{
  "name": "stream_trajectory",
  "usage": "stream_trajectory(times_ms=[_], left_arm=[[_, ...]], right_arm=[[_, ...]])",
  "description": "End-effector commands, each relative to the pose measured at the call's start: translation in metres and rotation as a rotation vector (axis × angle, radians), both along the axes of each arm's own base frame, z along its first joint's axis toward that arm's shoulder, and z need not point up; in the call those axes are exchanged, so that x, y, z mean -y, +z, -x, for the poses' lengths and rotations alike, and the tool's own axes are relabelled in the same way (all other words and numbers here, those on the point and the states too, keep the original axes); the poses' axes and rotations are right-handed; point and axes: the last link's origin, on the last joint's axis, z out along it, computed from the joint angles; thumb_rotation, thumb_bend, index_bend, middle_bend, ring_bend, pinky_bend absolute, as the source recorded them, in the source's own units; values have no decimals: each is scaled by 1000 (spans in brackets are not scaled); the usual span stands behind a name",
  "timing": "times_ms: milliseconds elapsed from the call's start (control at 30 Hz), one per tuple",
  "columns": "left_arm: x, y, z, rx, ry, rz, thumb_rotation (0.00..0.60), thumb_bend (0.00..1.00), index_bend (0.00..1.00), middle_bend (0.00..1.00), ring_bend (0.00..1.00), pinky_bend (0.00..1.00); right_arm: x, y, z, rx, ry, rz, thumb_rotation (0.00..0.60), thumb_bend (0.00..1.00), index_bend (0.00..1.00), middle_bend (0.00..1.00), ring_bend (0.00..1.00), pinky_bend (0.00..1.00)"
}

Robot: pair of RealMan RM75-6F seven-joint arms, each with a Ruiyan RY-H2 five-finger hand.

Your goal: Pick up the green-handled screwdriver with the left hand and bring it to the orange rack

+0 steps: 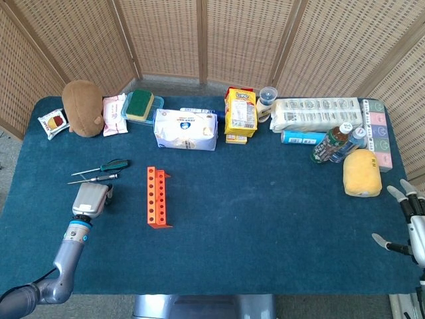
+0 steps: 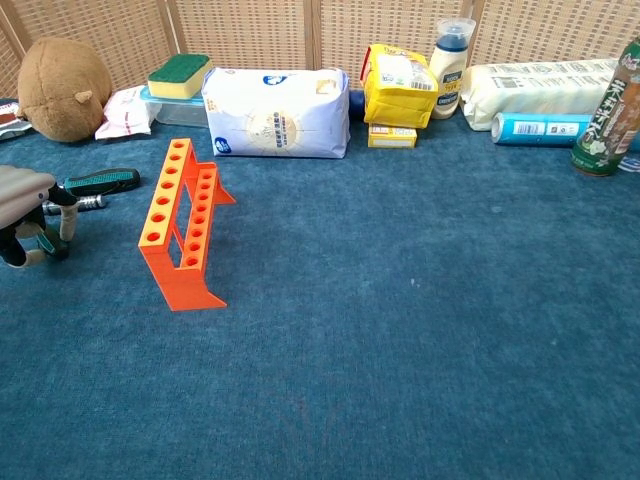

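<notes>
Green-handled screwdriver (image 1: 106, 166) lies flat on the blue table (image 1: 265, 212), with its metal tip pointing to the left edge. Nobody holds it yet. A second, smaller screwdriver (image 1: 96, 178) with a silver handle lies just beside it, a bit closer to the robot.

The left hand (image 1: 90, 199) sits low over the table, near both tools but on the robot's side of them. In the chest view its fingers (image 2: 66, 218) hang down and curl in a little, and a third screwdriver, with a green handle, is between them. It does not seem to touch the other green tool. The silver one is between the hand and that green one.

The orange rack (image 1: 157, 197) stands to the right of the tools, a little apart, and its holes show no tools.

The right hand (image 1: 408, 222) is far off at the other edge of the table, with fingers spread and nothing in it.

So the job looks like it is just starting. The grab seems under way; the lift and the carry to the rack seem left to do.
</notes>
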Motion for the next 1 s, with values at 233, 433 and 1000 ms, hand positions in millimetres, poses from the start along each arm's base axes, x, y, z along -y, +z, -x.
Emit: stream_trajectory(times_ms=[233, 433, 1000], left_arm=[[4, 13, -5, 13, -10, -22, 600, 375, 578, 1000, 997, 1000], [15, 31, -15, 39, -31, -39, 600, 376, 578, 1000, 997, 1000], [59, 101, -47, 91, -126, -133, 600, 375, 578, 1000, 997, 1000]], right_arm=[[0, 1, 0, 3, 2, 2, 600, 0, 114, 0, 0, 0], [0, 0, 0, 2, 2, 0, 600, 0, 114, 0, 0, 0], [-1, -2, -2, -2, 5, -6, 600, 0, 114, 0, 0, 0]])
